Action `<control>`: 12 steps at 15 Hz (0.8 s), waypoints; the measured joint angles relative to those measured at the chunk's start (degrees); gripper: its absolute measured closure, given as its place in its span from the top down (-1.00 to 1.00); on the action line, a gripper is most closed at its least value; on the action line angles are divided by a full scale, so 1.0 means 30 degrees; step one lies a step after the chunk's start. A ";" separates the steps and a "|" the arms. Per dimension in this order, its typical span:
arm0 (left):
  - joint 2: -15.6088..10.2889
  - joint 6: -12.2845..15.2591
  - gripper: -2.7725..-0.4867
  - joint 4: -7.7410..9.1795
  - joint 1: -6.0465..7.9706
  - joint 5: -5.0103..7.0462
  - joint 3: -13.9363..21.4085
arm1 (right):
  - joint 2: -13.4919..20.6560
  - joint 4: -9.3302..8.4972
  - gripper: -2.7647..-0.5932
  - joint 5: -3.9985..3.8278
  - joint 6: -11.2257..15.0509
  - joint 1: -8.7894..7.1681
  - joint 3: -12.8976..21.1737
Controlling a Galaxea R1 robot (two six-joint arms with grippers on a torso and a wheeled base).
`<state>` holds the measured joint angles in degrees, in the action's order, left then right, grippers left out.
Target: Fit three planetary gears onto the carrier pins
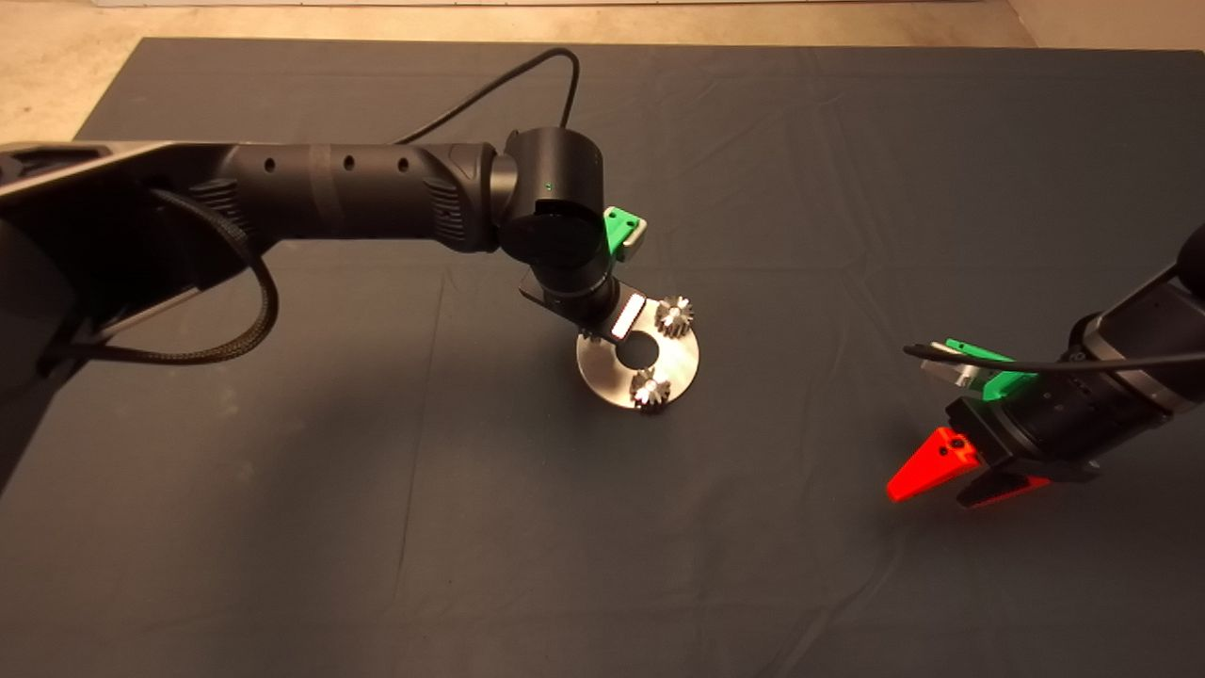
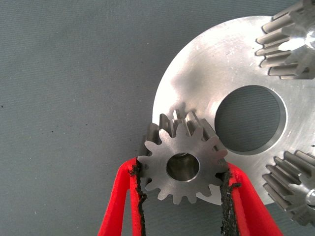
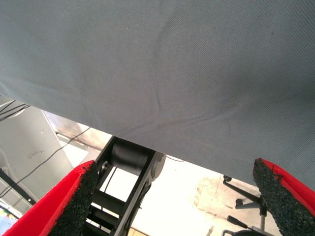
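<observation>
While the left hand (image 2: 183, 196) is pinching a toothed, silvery planetary gear (image 2: 183, 164) between its frayed black pads (image 2: 227, 194), that gear is sitting at the rim of the brushed metal disc (image 2: 197, 64) — a detail the head view is hiding behind the wrist. Two more gears (image 1: 674, 314) (image 1: 650, 388) are resting on the disc. Well apart, the right hand (image 1: 927, 482) is hovering over the dark mat (image 1: 282, 527), its fingers spread wide.

Two silvery toothed gears (image 1: 674, 314) (image 1: 650, 387) sit on a shiny round disc (image 1: 680, 358) near the mat's middle, while a third gear (image 2: 183, 164) stands at the disc's rim.
</observation>
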<state>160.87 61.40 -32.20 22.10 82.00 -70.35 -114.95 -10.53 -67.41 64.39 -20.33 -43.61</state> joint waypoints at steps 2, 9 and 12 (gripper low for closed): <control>-0.0028 0.0000 -0.86 -0.0024 -0.0130 -0.0083 -0.0069 | 0.0004 -0.0006 0.60 -0.0002 0.0000 0.0000 0.0000; -0.0028 0.0019 -0.86 -0.0024 -0.0129 -0.0120 -0.0114 | 0.0004 -0.0006 0.60 0.0006 -0.0003 -0.0057 0.0000; -0.0028 0.0028 -0.86 -0.0018 -0.0122 -0.0136 -0.0114 | 0.0004 -0.0006 0.60 -0.0002 -0.0004 -0.0049 0.0000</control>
<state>160.78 61.49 -32.25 21.74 81.59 -70.69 -114.93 -10.54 -67.41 64.38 -20.48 -43.61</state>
